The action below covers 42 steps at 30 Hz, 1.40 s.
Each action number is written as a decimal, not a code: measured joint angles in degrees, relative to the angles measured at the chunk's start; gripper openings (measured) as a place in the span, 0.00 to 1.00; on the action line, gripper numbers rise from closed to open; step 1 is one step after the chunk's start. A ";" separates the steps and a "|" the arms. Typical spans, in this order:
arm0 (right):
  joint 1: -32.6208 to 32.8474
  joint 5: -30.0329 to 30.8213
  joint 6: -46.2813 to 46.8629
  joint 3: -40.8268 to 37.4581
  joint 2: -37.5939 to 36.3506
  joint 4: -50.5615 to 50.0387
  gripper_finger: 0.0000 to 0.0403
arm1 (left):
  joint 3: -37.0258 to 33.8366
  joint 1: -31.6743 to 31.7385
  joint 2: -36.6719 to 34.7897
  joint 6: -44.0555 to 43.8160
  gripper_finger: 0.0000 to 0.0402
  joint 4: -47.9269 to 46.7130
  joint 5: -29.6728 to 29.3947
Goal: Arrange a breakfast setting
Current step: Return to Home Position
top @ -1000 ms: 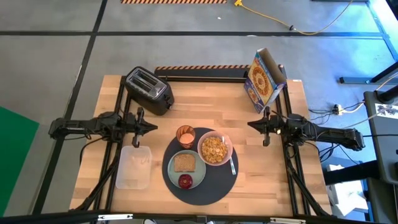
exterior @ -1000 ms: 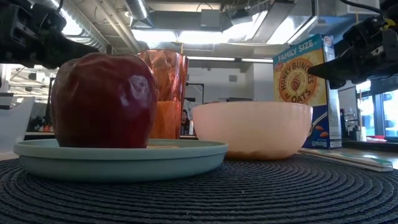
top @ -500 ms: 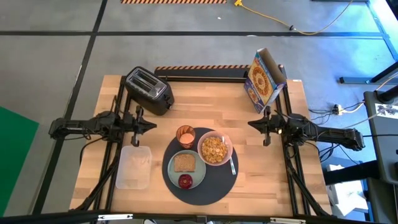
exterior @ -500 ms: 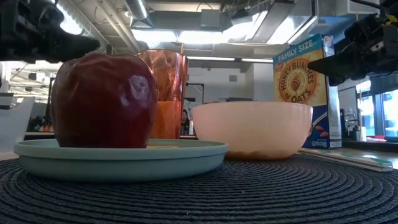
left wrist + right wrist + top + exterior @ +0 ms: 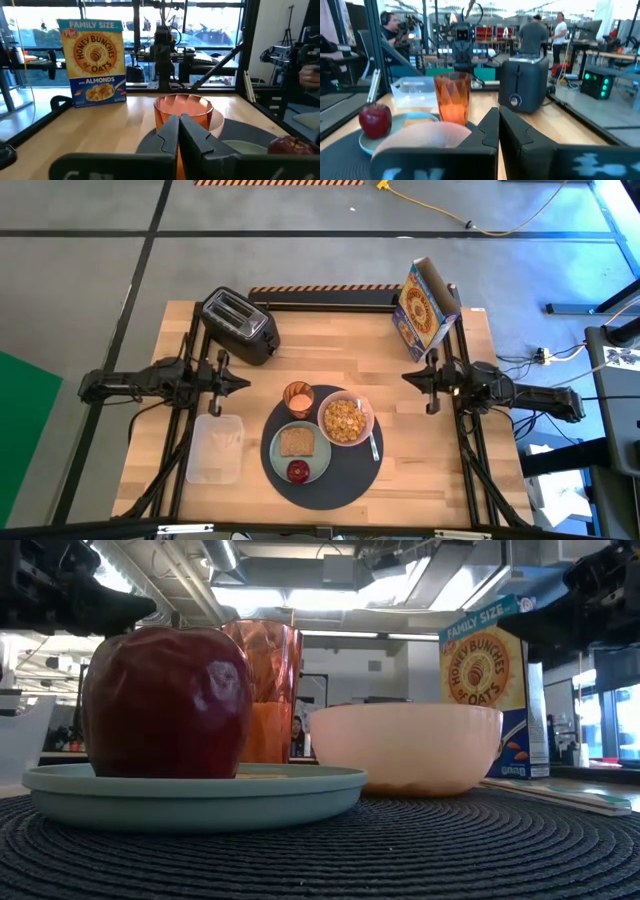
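A round dark grey mat lies at the table's near middle. On it rest a pale green plate with a toast slice and a small red fruit, a pink bowl filled with cereal, an orange cup and a metal spoon. My left gripper is shut and empty, raised left of the cup. My right gripper is shut and empty, raised right of the bowl.
A black toaster stands at the far left. A cereal box stands at the far right. A clear plastic tub lies left of the mat. People show in the room beyond the table.
My right gripper has drawn back a little toward the table's right edge and risen slightly. My left gripper has risen slightly. Nothing on the mat has moved.
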 joint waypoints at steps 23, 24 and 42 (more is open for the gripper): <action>0.00 -4.15 0.61 -0.53 -3.94 -0.35 0.00 | -2.68 0.37 -0.02 -0.55 0.00 2.94 -1.68; 0.00 -4.31 0.59 -0.53 -3.92 -0.91 0.00 | -2.68 0.37 -0.02 -1.00 0.00 2.32 -1.69; 0.00 -4.03 0.47 -0.53 -3.85 -5.20 0.00 | -2.68 0.37 0.31 -1.96 0.00 1.11 -1.60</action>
